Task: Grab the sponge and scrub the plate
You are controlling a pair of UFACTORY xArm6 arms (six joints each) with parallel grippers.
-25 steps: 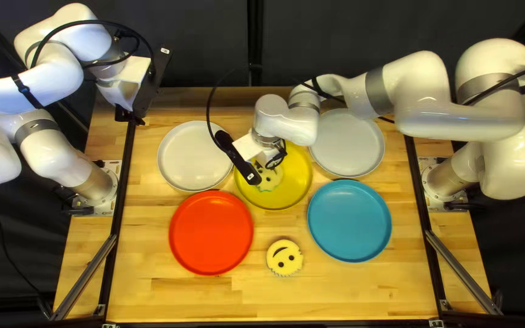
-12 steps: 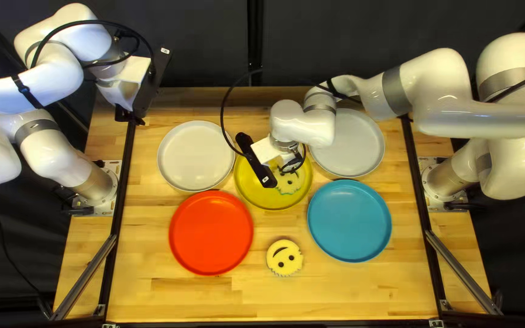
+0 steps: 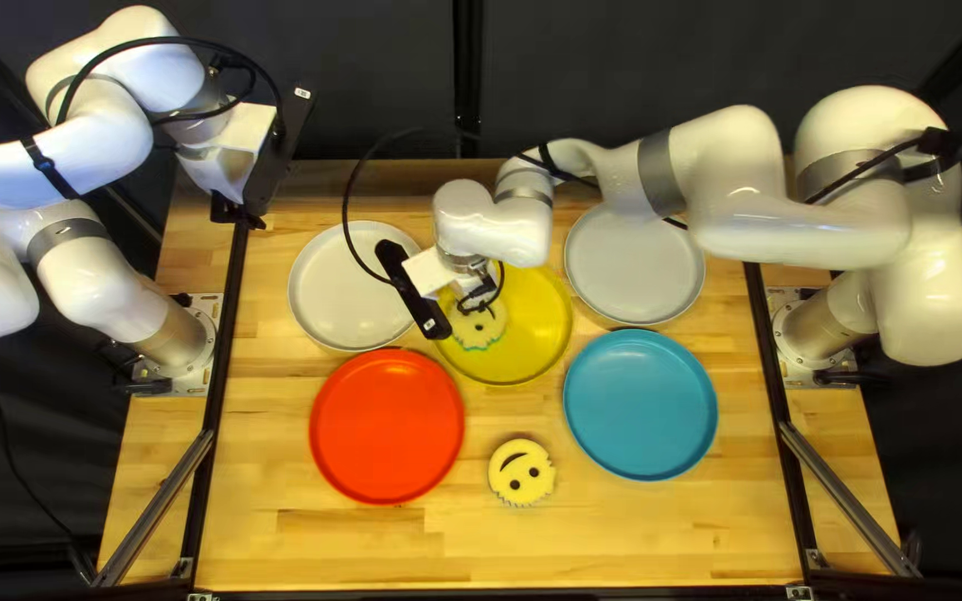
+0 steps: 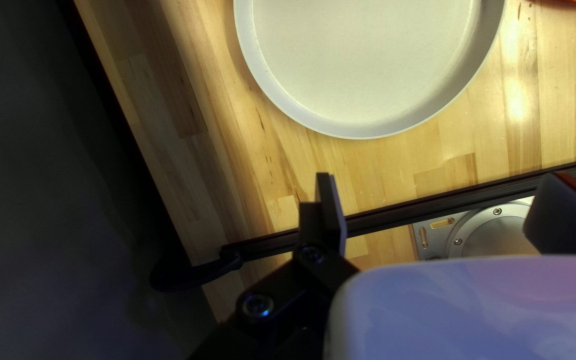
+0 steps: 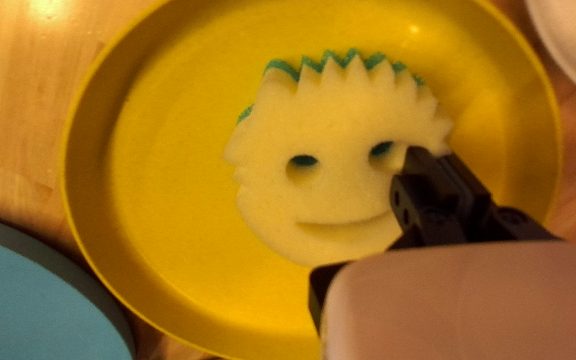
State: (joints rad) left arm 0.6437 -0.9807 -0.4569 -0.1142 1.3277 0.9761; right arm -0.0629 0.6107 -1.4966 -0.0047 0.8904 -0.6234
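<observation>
Item: sponge (image 5: 331,193), nearer the left rim of yellow plate (image 3: 537,334) in top left view. Right gripper (image 5: 430,153): clamped on sponge's edge; likely stroke, rightward.

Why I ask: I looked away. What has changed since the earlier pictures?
In the top left view, my right gripper and the sponge slid right across the yellow plate, then back farther left. The other plates, other sponge and left arm stayed put.

The pale-yellow smiley sponge (image 5: 335,113), green-backed, with spiky hair, lies face up inside the plate's left part in the top left view. The round, rimmed yellow plate (image 3: 537,334) sits upright near that view's centre.
</observation>
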